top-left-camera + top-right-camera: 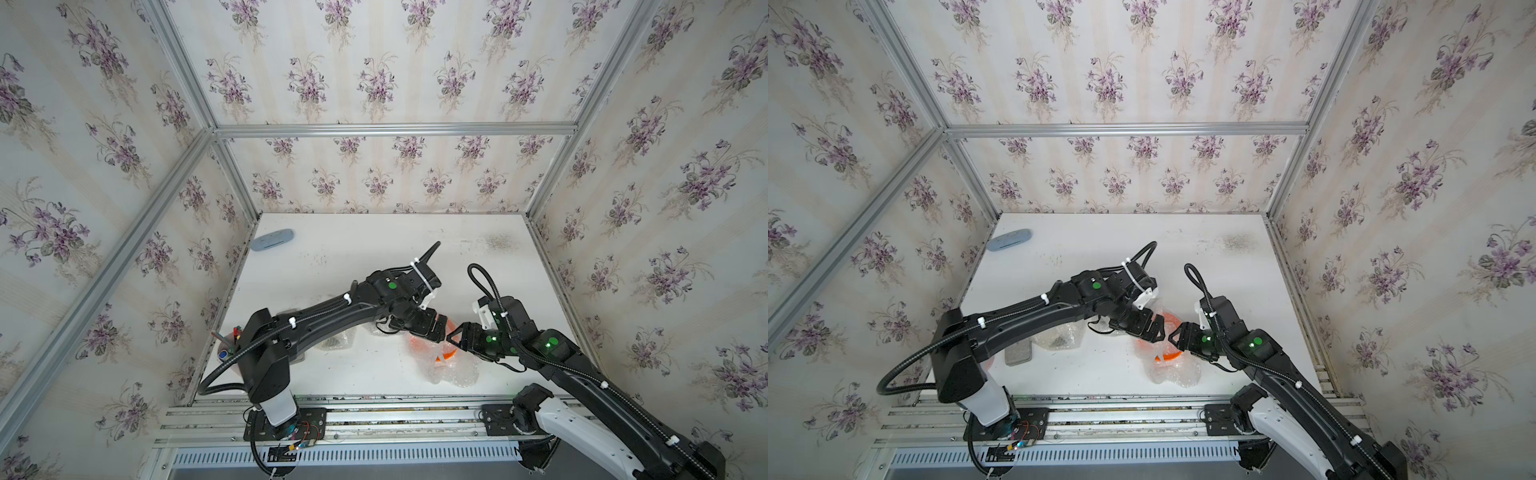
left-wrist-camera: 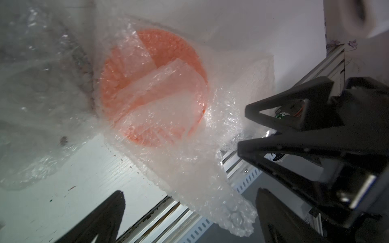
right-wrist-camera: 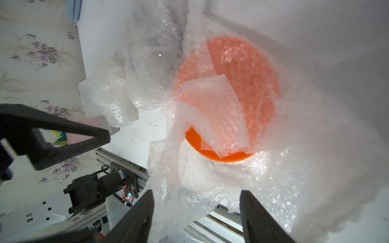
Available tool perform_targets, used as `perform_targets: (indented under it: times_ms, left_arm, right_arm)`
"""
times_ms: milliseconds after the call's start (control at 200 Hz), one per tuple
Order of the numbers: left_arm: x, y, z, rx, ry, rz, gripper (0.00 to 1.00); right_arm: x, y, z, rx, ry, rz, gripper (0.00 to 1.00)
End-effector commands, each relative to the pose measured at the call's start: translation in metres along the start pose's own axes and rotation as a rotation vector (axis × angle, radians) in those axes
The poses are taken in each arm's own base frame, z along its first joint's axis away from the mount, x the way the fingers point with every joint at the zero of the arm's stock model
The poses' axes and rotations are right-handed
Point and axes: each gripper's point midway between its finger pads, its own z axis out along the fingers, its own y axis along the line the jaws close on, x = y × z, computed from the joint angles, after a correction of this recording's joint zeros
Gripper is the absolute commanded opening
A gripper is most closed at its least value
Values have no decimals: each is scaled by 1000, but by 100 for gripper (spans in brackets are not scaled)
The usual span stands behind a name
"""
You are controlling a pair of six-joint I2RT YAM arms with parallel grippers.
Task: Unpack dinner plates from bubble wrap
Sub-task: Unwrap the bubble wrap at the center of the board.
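The bright orange dinner plate [image 3: 197, 145] lies near the table's front right, mostly covered by loose bubble wrap [image 3: 273, 178]; in both top views only orange patches [image 1: 446, 355] show through the wrap [image 1: 453, 374]. My left gripper [image 2: 189, 210] hovers over the plate, jaws wide open, with a hanging tail of wrap [image 2: 231, 210] between its fingers, not pinched. Facing it tip to tip is my right gripper [image 3: 195, 202], open, with a fold of wrap loose between its fingers. Both grippers [image 1: 438, 330] [image 1: 453, 337] meet above the plate [image 1: 1167, 356].
A second bubble-wrap bundle [image 1: 336, 340] with something dark inside lies left of the plate, under my left arm. A pale blue oval object [image 1: 272, 240] sits at the back left. A cup of pens [image 1: 228, 345] and a grey slab [image 1: 1018, 353] stand at front left.
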Motion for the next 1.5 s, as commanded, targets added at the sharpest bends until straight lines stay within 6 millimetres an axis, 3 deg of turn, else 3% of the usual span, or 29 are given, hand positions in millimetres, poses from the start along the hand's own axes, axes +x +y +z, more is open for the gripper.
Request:
perform_targets:
  times_ms: [0,125,355,515,759,879,984,1044,1134,1169,1289,1499]
  left_arm:
    - [10,5,7,-137,101,157,99]
    - [8,8,18,-224,173,256,99]
    - [16,8,30,-218,238,291,99]
    - [14,3,36,-209,242,281,99]
    - [12,18,58,-292,232,156,96]
    - [13,26,66,-320,229,120,86]
    - [15,27,74,-317,245,107,70]
    - [16,27,77,-312,253,103,56]
    - [15,29,74,-315,246,101,26]
    - [15,31,70,-319,240,98,21]
    - [15,40,54,-321,210,73,12]
    - [21,45,26,-246,110,29,11]
  right_arm:
    - [-10,-4,0,13,-56,70,67]
    - [-17,-13,-3,30,-95,113,67]
    - [-20,-24,-9,53,-135,153,66]
    - [-25,-16,-10,-3,-171,189,65]
    - [-34,-4,-19,-94,-240,249,63]
    - [-31,-9,-18,-98,-246,267,62]
    - [-29,-8,-16,-114,-237,271,62]
    - [-29,-8,-17,-112,-239,264,62]
    - [-29,-10,-17,-103,-242,263,62]
    - [-29,-10,-17,-103,-242,264,62]
    - [-27,-15,-19,-75,-245,262,62]
    - [-24,-19,-19,-56,-233,244,62]
